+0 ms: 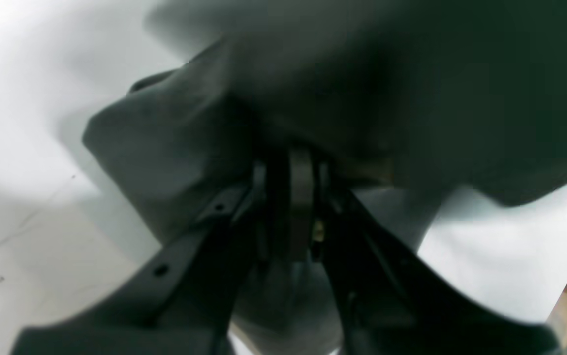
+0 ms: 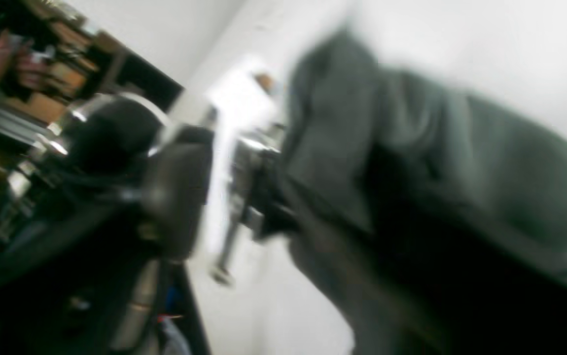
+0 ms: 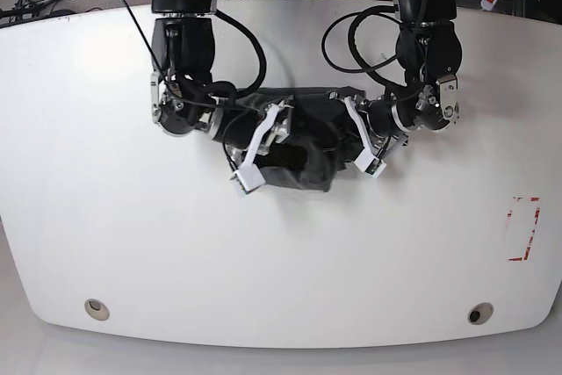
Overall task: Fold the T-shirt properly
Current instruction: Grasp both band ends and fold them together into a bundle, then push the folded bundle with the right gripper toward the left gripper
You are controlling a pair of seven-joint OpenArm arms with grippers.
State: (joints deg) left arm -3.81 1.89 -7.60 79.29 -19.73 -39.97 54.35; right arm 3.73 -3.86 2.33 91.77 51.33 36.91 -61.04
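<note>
From the left wrist camera, the left gripper point(image 1: 301, 182) is clenched on a fold of the T-shirt point(image 1: 175, 143): the dark fingers meet with charcoal cloth pinched between them, and the fabric bunches above and to both sides over the white table point(image 1: 22, 162). That pinch looks meant to carry one edge of the garment across for a fold.

From the right wrist camera, the picture is smeared by blur. The T-shirt point(image 2: 451, 162) fills the right half as a grey, heaped mass, and the right gripper point(image 2: 224, 192) shows only as dark shapes with a pale gap between them. The fingers appear to stand apart, but whether they grasp cloth cannot be told from here.

From the base camera, the T-shirt point(image 3: 303, 142) lies bunched into a small dark bundle near the middle of the table point(image 3: 105, 217), between the two arms. The left gripper point(image 3: 362, 142) reaches into it on this view's right, the right gripper point(image 3: 256, 148) on its left. Both wrists crowd the bundle, presumably so each can work an opposite side. The shirt is crumpled, so the fold seems far from finished.
</note>
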